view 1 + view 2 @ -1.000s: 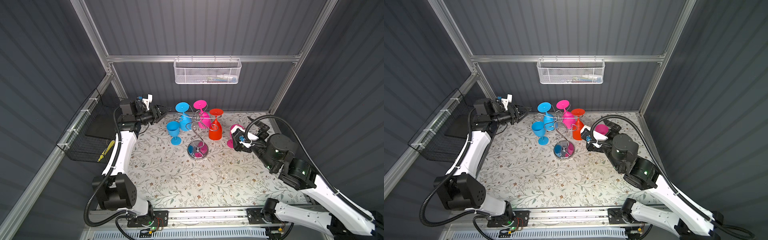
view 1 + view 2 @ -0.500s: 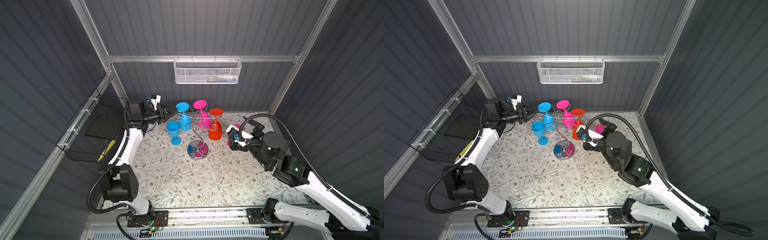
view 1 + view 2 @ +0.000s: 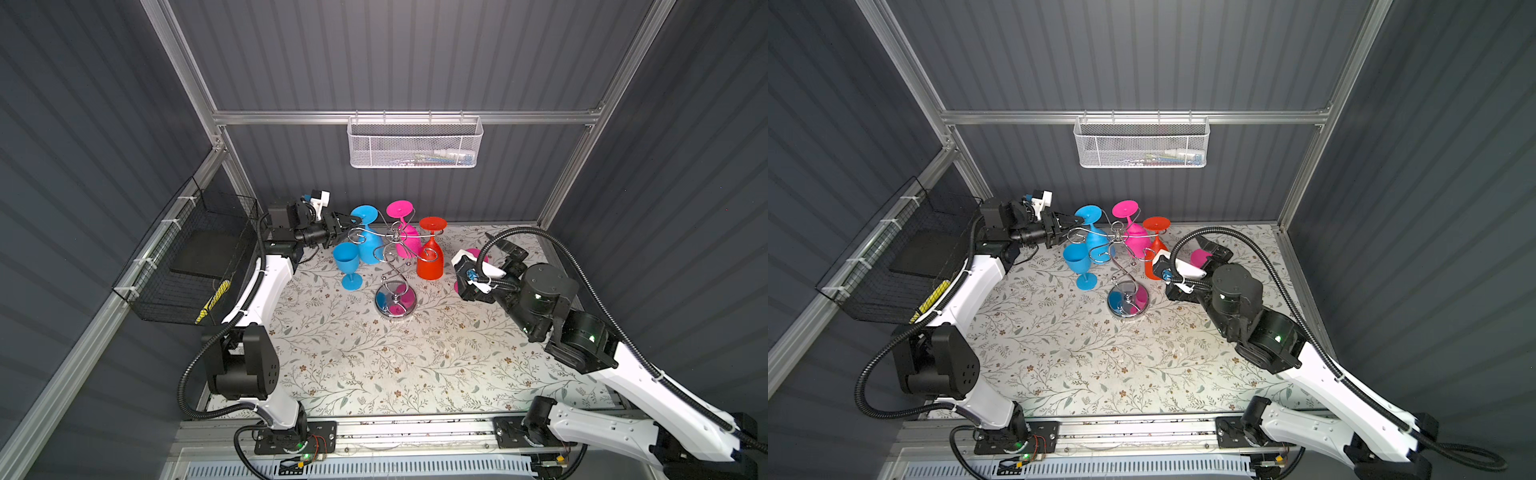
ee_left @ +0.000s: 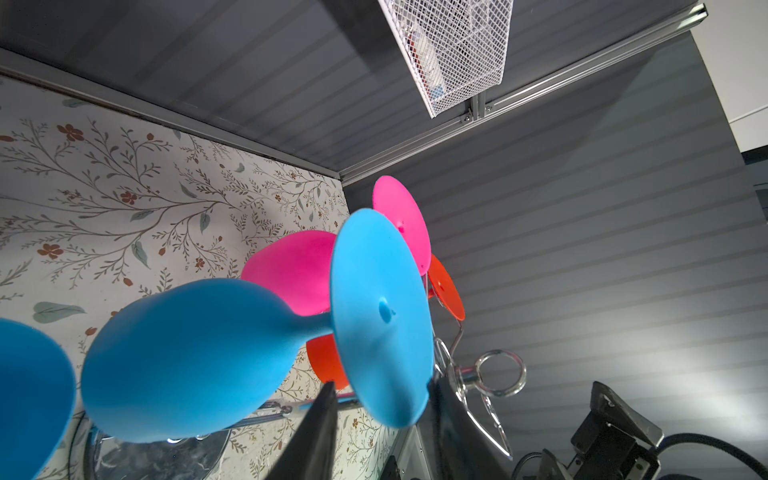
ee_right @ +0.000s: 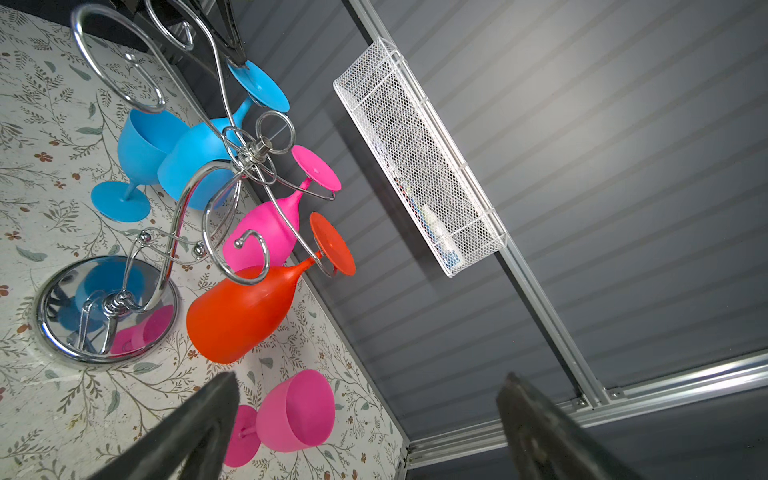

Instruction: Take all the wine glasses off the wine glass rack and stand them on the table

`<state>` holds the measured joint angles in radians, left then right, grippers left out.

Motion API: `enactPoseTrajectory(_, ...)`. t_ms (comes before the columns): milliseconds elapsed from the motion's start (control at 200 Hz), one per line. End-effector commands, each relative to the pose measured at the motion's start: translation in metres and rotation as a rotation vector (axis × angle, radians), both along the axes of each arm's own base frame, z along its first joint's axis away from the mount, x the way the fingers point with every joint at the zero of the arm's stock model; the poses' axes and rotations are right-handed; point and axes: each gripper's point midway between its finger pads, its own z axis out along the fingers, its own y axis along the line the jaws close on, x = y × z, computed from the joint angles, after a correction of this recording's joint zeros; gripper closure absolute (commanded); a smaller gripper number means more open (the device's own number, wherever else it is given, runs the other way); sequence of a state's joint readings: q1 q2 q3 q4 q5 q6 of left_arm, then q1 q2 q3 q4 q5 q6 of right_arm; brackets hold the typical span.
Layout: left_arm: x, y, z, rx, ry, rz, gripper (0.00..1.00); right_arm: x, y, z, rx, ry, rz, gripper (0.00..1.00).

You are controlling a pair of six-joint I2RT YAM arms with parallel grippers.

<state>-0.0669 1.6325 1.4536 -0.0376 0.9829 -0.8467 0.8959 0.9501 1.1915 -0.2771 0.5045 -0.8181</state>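
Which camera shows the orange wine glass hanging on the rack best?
The right wrist view: the orange wine glass hangs there whole, bowl down, its foot held in the wine glass rack. Both top views show it small; in one an arm partly covers it. The left wrist view shows slivers.

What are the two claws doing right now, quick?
Left gripper: jaws around the hanging blue glass's foot; grip cannot be told.
Right gripper: open, holding nothing.

A white mesh basket (image 3: 414, 142) hangs on the back wall, above the floral mat (image 3: 374, 353). A black wire basket (image 3: 183, 257) hangs left of the mat.
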Motion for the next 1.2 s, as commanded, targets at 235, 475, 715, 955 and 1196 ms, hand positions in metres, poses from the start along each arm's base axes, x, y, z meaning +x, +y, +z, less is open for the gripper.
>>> enactPoseTrajectory(235,0.013,0.000,0.011,-0.025,-0.018,0.029,0.69,-0.004,-0.006,0.015,0.052,-0.023,-0.007,0.01)
enactPoseTrajectory(475,0.015,0.001,0.017,-0.034,-0.028,0.038,0.77,-0.005,-0.006,0.015,0.052,-0.022,-0.008,0.01)
enactPoseTrajectory(715,0.014,0.002,0.018,-0.032,-0.027,0.045,0.83,-0.005,-0.006,0.014,0.051,-0.020,-0.007,0.01)
enactPoseTrajectory(955,0.014,0.002,0.020,-0.033,-0.028,0.048,0.90,-0.005,-0.007,0.014,0.053,-0.022,-0.010,0.01)
enactPoseTrajectory(1196,0.012,0.002,0.023,-0.041,-0.022,0.048,0.96,-0.006,-0.007,0.014,0.054,-0.022,-0.008,0.01)
